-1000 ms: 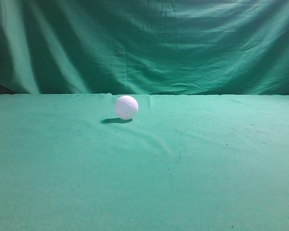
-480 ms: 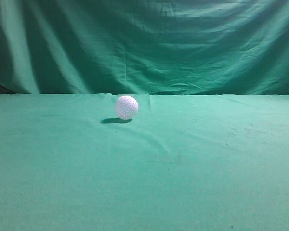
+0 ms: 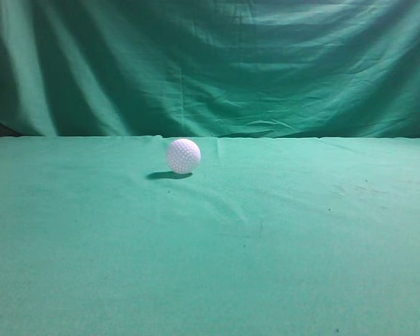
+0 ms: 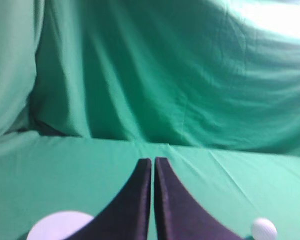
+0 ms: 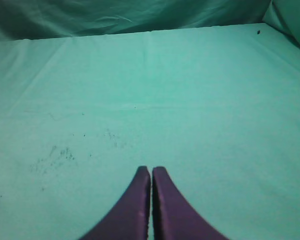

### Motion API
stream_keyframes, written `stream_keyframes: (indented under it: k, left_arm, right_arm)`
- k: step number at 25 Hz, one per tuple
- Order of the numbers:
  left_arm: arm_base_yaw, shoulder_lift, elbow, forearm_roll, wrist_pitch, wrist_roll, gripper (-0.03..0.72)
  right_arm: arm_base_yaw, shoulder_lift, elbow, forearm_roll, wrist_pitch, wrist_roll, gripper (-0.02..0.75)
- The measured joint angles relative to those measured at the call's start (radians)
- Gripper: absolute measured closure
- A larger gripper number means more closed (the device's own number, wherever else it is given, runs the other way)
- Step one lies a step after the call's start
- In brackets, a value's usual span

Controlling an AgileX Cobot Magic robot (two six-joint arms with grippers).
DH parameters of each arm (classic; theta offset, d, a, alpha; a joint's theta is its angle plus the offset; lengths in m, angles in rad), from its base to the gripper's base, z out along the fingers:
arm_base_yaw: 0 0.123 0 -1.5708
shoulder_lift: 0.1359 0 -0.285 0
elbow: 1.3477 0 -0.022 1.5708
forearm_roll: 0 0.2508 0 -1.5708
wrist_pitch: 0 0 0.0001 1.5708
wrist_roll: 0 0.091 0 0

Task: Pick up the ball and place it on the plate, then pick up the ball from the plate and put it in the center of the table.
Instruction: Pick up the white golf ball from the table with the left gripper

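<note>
ball [image 3: 183, 155]: we see a small white dimpled golf ball, at rest on the cloth, left of centre, near the far edge | plate [image 4: 60, 226]: we see a white round rim, low left in our left wrist view, partly hidden | table [image 3: 301, 231]: green cloth, slightly wrinkled, dark specks

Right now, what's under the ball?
The ball sits on the table, its shadow to its left. No plate beneath; the contact spot itself is hidden.

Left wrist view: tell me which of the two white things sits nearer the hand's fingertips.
The flat white plate, at lower left, partly hidden behind the left finger of the left hand. The round ball lies clear of the fingers at lower right.
</note>
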Motion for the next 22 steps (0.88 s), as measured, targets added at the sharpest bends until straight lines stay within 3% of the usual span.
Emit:
stream_keyframes:
  k: [7, 14, 15, 16, 19, 20, 22]
  left_arm:
    - [0.000, 0.280, -0.247, -0.089, 0.380, -0.007, 0.688]
    - [0.000, 0.519, -0.292, -0.184, 0.370, 0.008, 0.688]
    - [0.000, 0.548, -0.306, -0.206, 0.372, 0.041, 0.688]
    - [0.000, 0.585, -0.333, -0.232, 0.386, 0.105, 0.642]
    - [-0.022, 0.711, -0.441, -0.359, 0.472, 0.359, 0.642]
    - [-0.022, 0.711, -0.441, -0.359, 0.472, 0.359, 0.642]
    - [-0.044, 0.820, -0.523, -0.422, 0.549, 0.497, 0.642]
  right_arm:
    - [0.000, 0.000, 0.000, 0.000, 0.000, 0.000, 0.738]
    - [0.000, 0.000, 0.000, 0.000, 0.000, 0.000, 0.738]
    - [0.000, 0.000, 0.000, 0.000, 0.000, 0.000, 0.738]
    - [0.000, 0.000, 0.000, 0.000, 0.000, 0.000, 0.738]
    - [0.000, 0.000, 0.000, 0.000, 0.000, 0.000, 0.738]
    - [0.000, 0.000, 0.000, 0.000, 0.000, 0.000, 0.738]
    - [0.000, 0.000, 0.000, 0.000, 0.000, 0.000, 0.738]
